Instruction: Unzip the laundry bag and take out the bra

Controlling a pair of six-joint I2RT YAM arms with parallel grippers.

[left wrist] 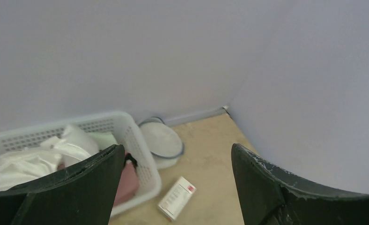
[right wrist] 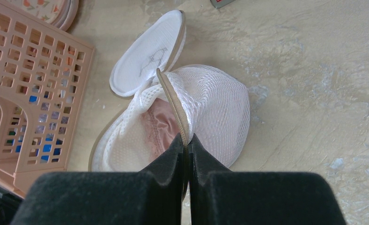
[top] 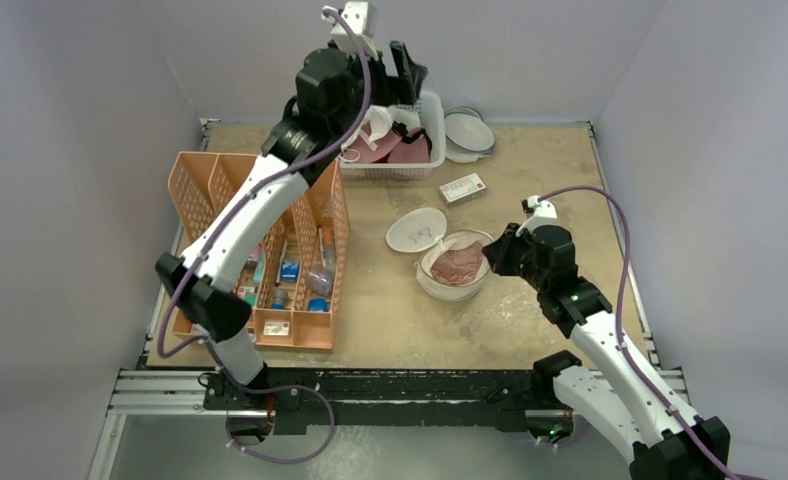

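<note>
Domed mesh laundry bag (right wrist: 220,108), lacy bra (right wrist: 157,126)

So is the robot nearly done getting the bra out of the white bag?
About halfway. Done: the laundry bag is unzipped, its flat lid flipped open. In hand: the right jaws are shut on the bag's rim, holding it. Still to do: the pink bra lies inside, not yet pulled out. The left jaws are open, up near the white basket.

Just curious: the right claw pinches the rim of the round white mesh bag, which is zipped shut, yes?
No: the right wrist view shows the round white mesh bag open, pale pink bra inside. The right gripper pinches its rim.
</note>
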